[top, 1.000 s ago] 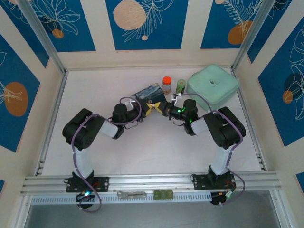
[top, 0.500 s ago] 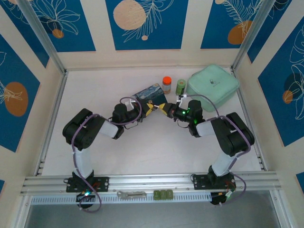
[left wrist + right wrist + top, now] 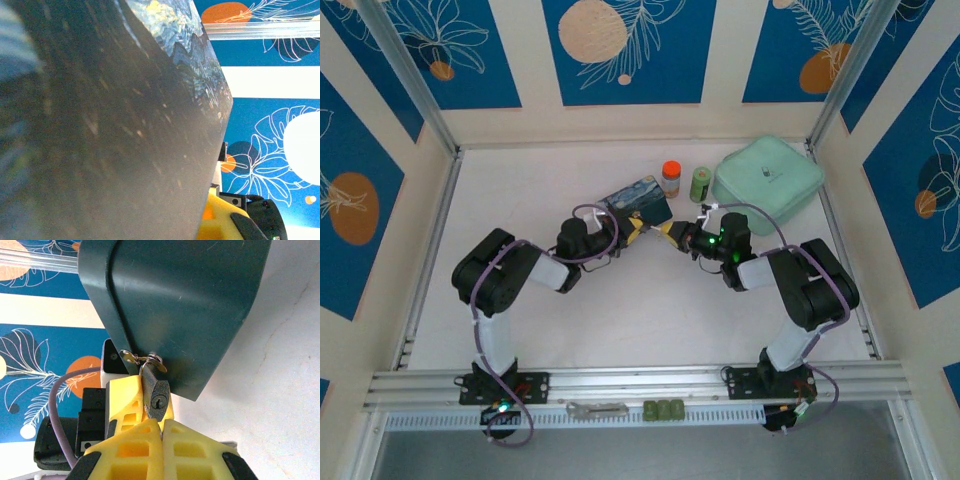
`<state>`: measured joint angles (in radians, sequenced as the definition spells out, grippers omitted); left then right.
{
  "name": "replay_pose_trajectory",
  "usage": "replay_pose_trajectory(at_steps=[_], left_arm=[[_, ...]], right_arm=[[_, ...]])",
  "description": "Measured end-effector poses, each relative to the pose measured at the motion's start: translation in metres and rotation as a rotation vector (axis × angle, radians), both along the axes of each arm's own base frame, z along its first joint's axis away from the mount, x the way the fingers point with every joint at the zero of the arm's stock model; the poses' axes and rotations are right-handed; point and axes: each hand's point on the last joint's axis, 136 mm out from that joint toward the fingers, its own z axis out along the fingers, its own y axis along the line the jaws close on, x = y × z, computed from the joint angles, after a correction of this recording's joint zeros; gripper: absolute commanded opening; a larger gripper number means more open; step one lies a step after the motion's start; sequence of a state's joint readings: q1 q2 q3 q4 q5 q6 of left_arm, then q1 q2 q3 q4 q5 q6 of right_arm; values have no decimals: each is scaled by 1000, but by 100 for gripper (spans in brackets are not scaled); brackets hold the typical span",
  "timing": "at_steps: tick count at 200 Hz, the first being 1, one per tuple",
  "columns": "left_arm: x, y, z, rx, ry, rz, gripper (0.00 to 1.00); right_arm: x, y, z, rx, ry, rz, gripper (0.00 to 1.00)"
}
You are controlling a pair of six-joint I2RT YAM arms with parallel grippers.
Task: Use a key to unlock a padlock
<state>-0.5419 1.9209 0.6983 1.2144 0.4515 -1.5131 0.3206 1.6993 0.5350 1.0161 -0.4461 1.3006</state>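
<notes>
**Yellow fingertips at the keyhole, padlock not yet open**

Closest to us, we are holding the right gripper (image 3: 161, 424) fully closed, its two yellow fingers (image 3: 135, 450) pressing together. Whether the key is sitting pinched between them is too small for us to tell. Just beyond those fingertips, almost touching them, the padlock (image 3: 156, 396) is hanging with its keyhole (image 3: 158, 401) facing straight back at the hand. Its silvery shackle (image 3: 145, 367) is looping through the ring of the hasp (image 3: 134, 358) and is looking seated in the body, so we are judging the lock as not yet open. To the left of our fingertips, the left gripper (image 3: 634, 231) is also closed, one of its fingers (image 3: 125, 392) lying against the padlock. We cannot tell whether it is actually pinching it. Farther out, the dark teal box (image 3: 175, 305) is rising behind the hasp. By our reckoning the approach and line-up are done. Inserting the key, turning it and freeing the shackle are all remaining.
</notes>
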Motion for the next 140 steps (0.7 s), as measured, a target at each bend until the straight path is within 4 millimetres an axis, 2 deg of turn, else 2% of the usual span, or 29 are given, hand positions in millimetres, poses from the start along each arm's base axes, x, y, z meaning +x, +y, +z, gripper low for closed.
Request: replay_pose_trajectory(at_steps=[59,140], left_arm=[[0,0,0,2,0,3,0],[2,1,0,3,-2,15,0]], right_arm=[[3,7,-12,-4,21,17,0],[5,12,-8,8,8,26,0]])
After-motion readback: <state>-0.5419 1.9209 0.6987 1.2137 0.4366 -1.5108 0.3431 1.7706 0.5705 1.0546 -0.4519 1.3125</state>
